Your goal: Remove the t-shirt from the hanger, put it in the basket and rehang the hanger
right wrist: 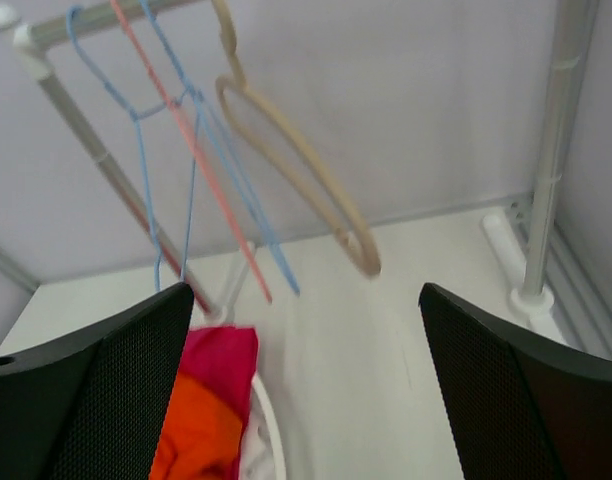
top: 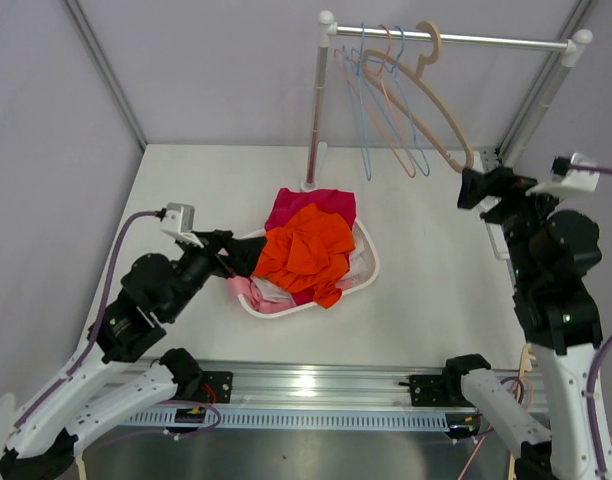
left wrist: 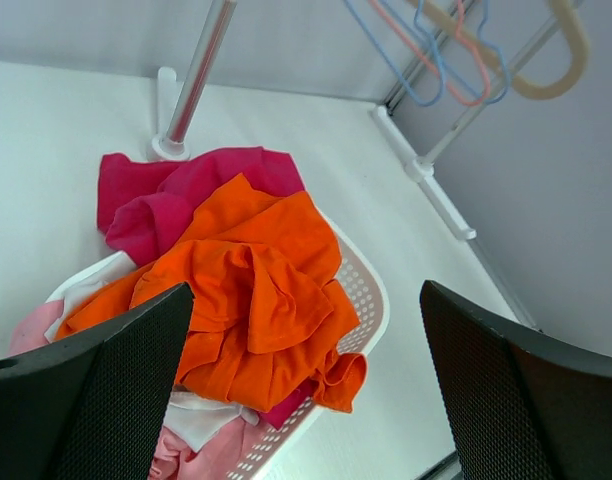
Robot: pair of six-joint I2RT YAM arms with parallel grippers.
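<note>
An orange t-shirt (top: 306, 245) lies crumpled on top of a white basket (top: 369, 268), over magenta (top: 306, 205) and pink clothes. It also shows in the left wrist view (left wrist: 251, 295). Bare hangers hang on the rail (top: 486, 41): a beige one (top: 438, 110), blue ones (top: 364, 110) and a salmon one (top: 389, 105). No shirt is on any hanger. My left gripper (top: 236, 258) is open and empty at the basket's left side. My right gripper (top: 476, 190) is open and empty, raised just right of the beige hanger (right wrist: 306, 175).
The rack's left post (top: 316, 110) stands behind the basket on a round foot. Its right post (top: 546, 95) stands at the back right, with a white base rail (left wrist: 436, 185) along the table's right edge. Grey walls close in on three sides.
</note>
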